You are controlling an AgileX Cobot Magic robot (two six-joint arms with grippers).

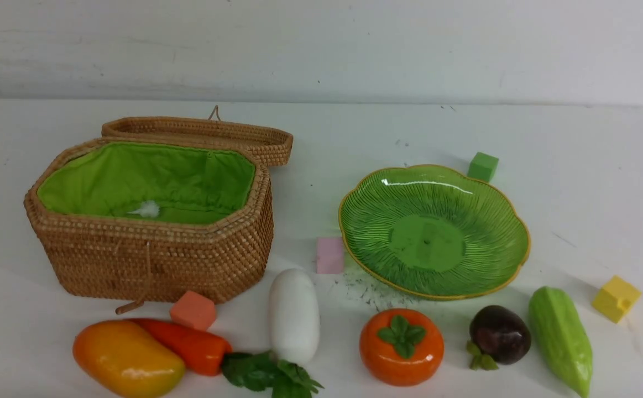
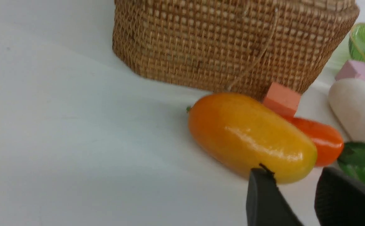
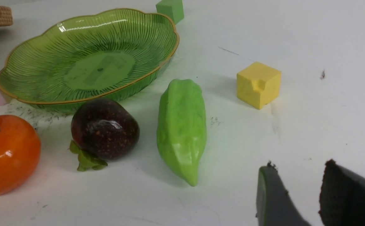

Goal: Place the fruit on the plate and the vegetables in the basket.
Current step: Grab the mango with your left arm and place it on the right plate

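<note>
- Left gripper [image 2: 295,188]: claw released, fingers parted with nothing between them. It hangs well above the table near the tip of the glossy yellow-orange mango [image 1: 127,358].
- Right gripper [image 3: 298,182]: also released and empty. It is over bare table, apart from the light green pointed bitter gourd [image 1: 562,337].
- Fruit, count 3: the mango, a round orange persimmon with a green leaf cap [image 1: 401,347] and a dark purple mangosteen [image 1: 500,330]. All lie on the table along the near edge.
- Vegetables, count 3: an orange carrot with dark green leaves [image 1: 188,344], a white oblong radish [image 1: 293,315] and the bitter gourd. All are on the table too.
- The carrot lies touching the mango's far side.
- Receivers, one each: a wide ribbed green dish with a wavy yellow rim [image 1: 437,243], holding no fruit. Also an octagonal tan wicker basket with green cloth lining [image 1: 150,260], lid thrown back, no vegetable inside.
- Small foam cubes, count 4: green [image 1: 482,166], pink [image 1: 329,255], salmon [image 1: 193,310] and yellow [image 1: 616,298]. Not part of the sort.
- Handling, my judgement: the toys look rigid, light and slick-skinned, so they may squirt out of a pinch.
- Take the long pieces (mango, radish, gourd, carrot) across the short axis at mid-length.
- Take the persimmon and mangosteen across their widest girth.
- The dish looks brittle, so lower fruit in rather than drop it.
</note>
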